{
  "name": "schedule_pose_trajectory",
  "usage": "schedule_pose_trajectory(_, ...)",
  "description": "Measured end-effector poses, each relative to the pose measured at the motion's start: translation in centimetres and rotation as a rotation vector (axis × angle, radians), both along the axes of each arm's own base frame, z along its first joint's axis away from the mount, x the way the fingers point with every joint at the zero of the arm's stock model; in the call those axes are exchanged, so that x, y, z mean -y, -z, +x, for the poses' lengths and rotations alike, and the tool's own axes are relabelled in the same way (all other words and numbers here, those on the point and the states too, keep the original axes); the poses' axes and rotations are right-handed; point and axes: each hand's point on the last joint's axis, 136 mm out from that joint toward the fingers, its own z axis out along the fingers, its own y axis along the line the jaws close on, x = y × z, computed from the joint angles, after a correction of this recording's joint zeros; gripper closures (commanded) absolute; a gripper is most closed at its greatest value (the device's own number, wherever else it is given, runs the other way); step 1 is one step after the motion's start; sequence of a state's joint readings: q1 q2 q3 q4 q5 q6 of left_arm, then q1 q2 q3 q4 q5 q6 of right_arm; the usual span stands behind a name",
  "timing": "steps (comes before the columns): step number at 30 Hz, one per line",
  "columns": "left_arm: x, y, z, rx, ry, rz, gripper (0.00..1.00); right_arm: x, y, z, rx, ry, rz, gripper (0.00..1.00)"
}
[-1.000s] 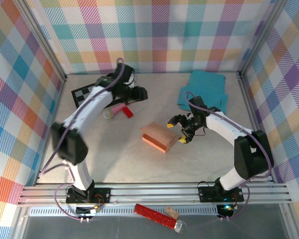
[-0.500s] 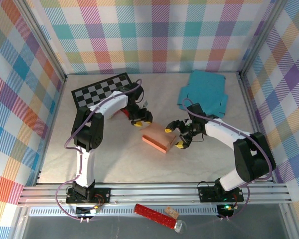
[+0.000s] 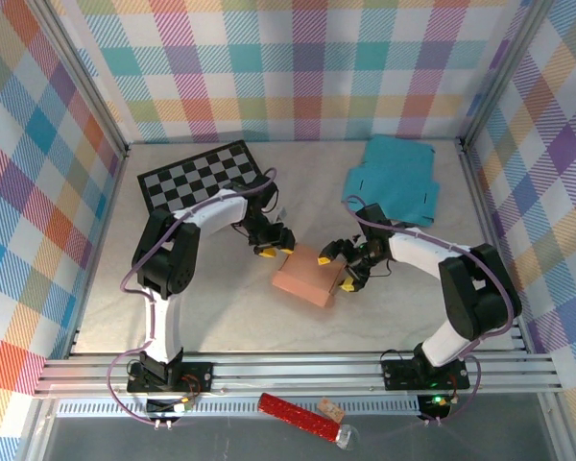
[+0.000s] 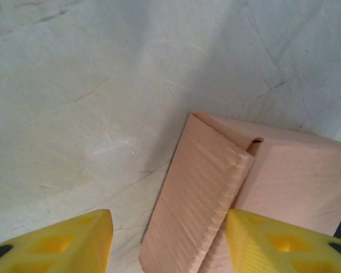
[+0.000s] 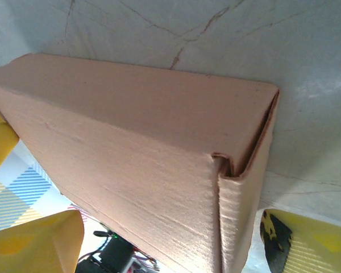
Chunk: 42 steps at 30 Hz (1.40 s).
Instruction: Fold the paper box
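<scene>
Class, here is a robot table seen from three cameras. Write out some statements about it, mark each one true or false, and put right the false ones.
1. The paper box lies between the left gripper and the right gripper. True.
2. The left gripper's fingers are pressed together. False: they stand wide apart, with a flap of the box ahead of them.
3. A checkerboard lies at the far left of the table. True.
4. The teal cardboard sheet rests on top of the paper box. False: it lies flat at the far right, apart from the box.
</scene>
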<state>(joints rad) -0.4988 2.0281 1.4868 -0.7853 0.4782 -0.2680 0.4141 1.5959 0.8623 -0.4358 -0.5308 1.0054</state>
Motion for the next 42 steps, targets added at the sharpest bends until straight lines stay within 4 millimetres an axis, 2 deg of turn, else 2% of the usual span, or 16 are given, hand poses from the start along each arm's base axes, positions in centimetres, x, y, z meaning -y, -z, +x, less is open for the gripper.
schedule_pose_trajectory(12, -0.6, -0.3, -1.2, 0.045, -0.003, -0.018, 0.47, 1.1, 0.0, -0.5, 0.066, -0.110, -0.072, 0.21)
schedule_pose_trajectory(16, -0.6, -0.2, -1.4, 0.050, -0.009, -0.023, 0.48, 1.2, -0.5, -0.6, 0.089, -0.129, -0.071, 0.26)
schedule_pose_trajectory(21, -0.2, 0.1, -2.0, 0.051, -0.008, -0.027, 0.48, 1.2, 0.1, -0.6, 0.087, -0.146, -0.075, 0.37)
schedule_pose_trajectory(26, -0.3, -1.7, -2.7, 0.081, -0.029, -0.052, 0.47, 1.2, 1.5, -1.0, 0.047, -0.164, -0.088, 0.49)
schedule_pose_trajectory(30, 0.0, -3.9, -2.6, 0.116, -0.045, -0.094, 0.47, 1.0, 1.4, -0.7, 0.054, -0.190, -0.088, 0.53)
schedule_pose_trajectory(33, 0.3, -4.1, -2.8, 0.107, -0.047, -0.116, 0.48, 1.1, 1.2, -0.5, 0.059, -0.207, -0.094, 0.54)
schedule_pose_trajectory(36, 0.1, -3.3, -3.4, 0.080, -0.049, -0.114, 0.48, 1.3, 0.9, -0.3, 0.075, -0.228, -0.116, 0.52)
schedule_pose_trajectory(42, 0.4, -1.8, -3.7, 0.036, -0.045, -0.110, 0.51, 1.6, 0.4, -0.1, 0.107, -0.268, -0.137, 0.30)
